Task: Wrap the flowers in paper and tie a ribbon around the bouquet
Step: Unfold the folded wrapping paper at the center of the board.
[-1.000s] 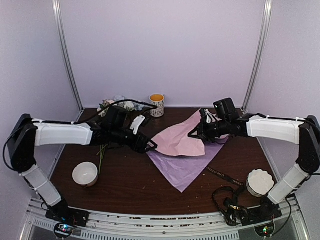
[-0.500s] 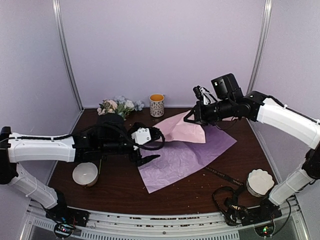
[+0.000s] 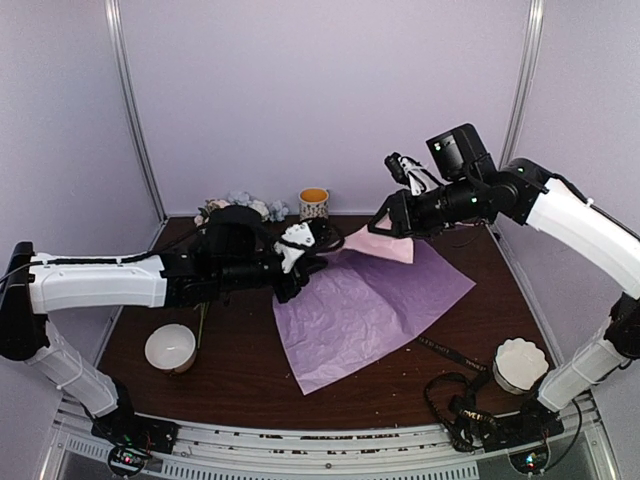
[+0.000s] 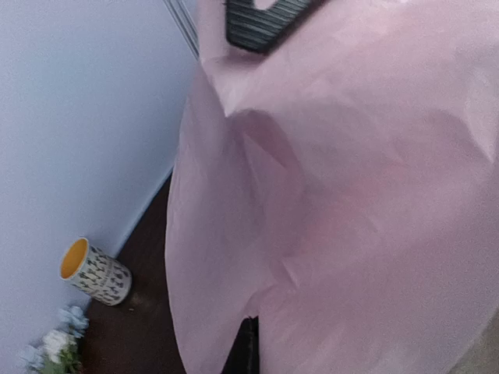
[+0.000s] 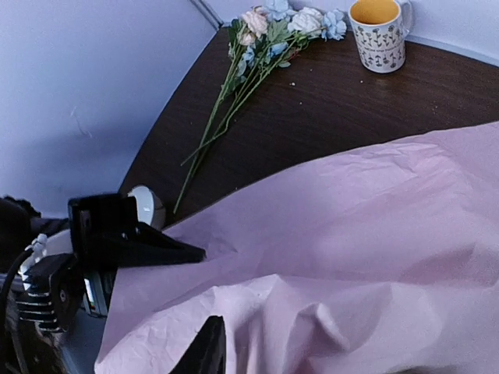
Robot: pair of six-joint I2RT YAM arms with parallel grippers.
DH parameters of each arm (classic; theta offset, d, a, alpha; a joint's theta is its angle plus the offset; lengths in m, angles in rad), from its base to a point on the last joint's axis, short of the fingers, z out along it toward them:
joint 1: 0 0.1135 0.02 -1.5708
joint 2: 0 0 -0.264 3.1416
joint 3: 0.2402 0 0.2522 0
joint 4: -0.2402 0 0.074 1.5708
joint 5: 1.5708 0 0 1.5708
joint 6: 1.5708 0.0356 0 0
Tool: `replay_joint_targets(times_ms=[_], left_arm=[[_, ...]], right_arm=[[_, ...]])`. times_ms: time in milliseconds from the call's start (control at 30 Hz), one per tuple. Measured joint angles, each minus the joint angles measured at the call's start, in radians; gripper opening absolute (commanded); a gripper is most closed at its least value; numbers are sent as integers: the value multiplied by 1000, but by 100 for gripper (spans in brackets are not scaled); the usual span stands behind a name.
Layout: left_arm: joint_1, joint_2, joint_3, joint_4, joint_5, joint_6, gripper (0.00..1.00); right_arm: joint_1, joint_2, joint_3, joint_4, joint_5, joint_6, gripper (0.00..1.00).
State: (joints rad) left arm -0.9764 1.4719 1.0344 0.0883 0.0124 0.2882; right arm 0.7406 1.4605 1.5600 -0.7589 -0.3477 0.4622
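Observation:
The paper is held up off the table with its lilac face up. Its far corner is lifted, showing a pink flap. My left gripper is shut on the sheet's far left edge; in the left wrist view pink paper fills most of the frame above one dark finger. My right gripper hangs at the raised pink flap; paper covers its jaws, leaving one finger in sight. The flowers lie at the back left. The ribbon lies front right.
A flowered mug stands at the back wall. A white bowl sits front left and a second white bowl front right. Black cables coil by the right arm's base.
The right gripper lifted the pink flap up and back, unfolding the sheet so more lilac shows. The left gripper rose to the sheet's far left edge and shut on it.

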Motion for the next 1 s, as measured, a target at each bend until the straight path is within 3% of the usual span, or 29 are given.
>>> replay_joint_targets(times_ms=[167,200,400,600,833,1000], left_arm=[[107,2,8,45,149,-364,0],[154,3,0,68,170,-470,0],[339,39,-148,211,203,-951,0],[404,114,-422,361,192,-1359,0],[433,116,-585,457,130,-1622,0],[435,122,-639,534,104,-1739,0]], right_arm=[[-39,5,40,-20,58,-31,72],[-51,10,47,-20,65,-42,74],[-128,93,85,-16,121,-81,76],[-186,188,102,-24,200,-100,77],[-194,127,-30,-36,301,-118,82],[-311,47,-238,-24,310,-95,83]])
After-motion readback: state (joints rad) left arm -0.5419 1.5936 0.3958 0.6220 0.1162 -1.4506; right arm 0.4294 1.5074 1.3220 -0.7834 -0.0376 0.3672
